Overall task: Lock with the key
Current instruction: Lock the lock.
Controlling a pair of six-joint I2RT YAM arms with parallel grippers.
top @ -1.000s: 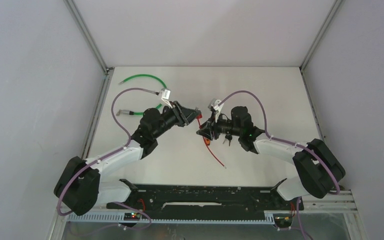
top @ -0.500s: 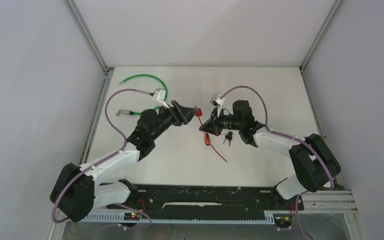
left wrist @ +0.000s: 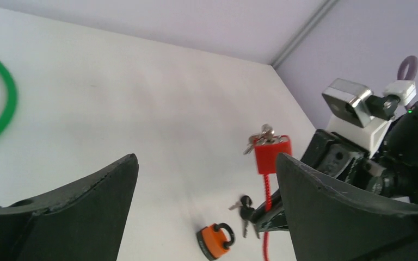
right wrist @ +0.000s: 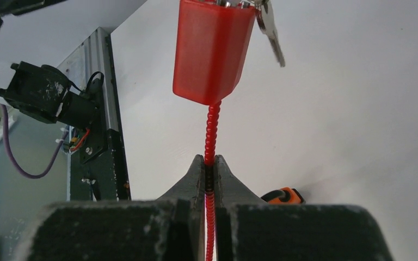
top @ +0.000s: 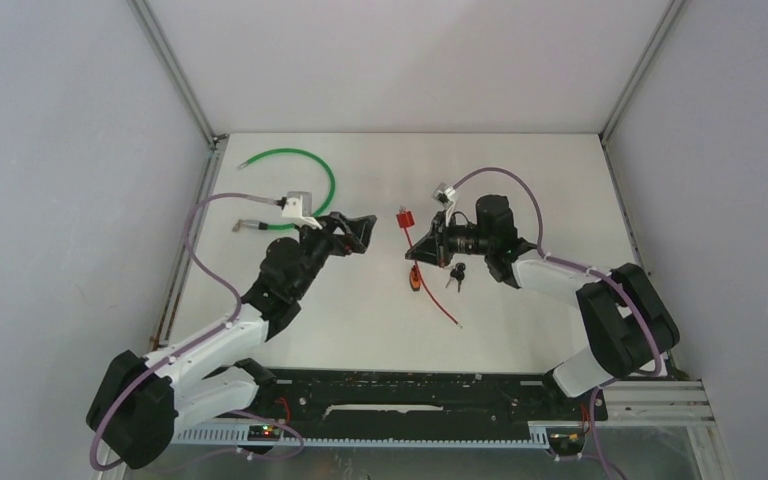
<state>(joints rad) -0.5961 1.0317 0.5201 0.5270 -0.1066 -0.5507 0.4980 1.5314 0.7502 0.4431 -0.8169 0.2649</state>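
Observation:
My right gripper (top: pixel 422 250) is shut on the ribbed red cable (right wrist: pixel 211 130) of a red cable lock and holds it off the table. The red lock body (right wrist: pixel 212 51) stands just past the fingertips, with silver keys (right wrist: pixel 269 24) at its far end. In the left wrist view the lock body (left wrist: pixel 272 155) and keys (left wrist: pixel 261 133) face my left gripper (left wrist: pixel 207 163). That left gripper (top: pixel 360 232) is open and empty, a short way left of the lock body (top: pixel 404 220). The cable's free end (top: pixel 440 310) trails on the table.
An orange padlock (top: pixel 415 278) lies on the table under the right gripper, with a bunch of black-headed keys (top: pixel 455 277) beside it. A green cable (top: pixel 305 160) curves at the back left. Walls close in the table on three sides.
The left gripper opened, let go of the red lock and drew back to the left. The right gripper shut on the red cable and shifted slightly towards the back.

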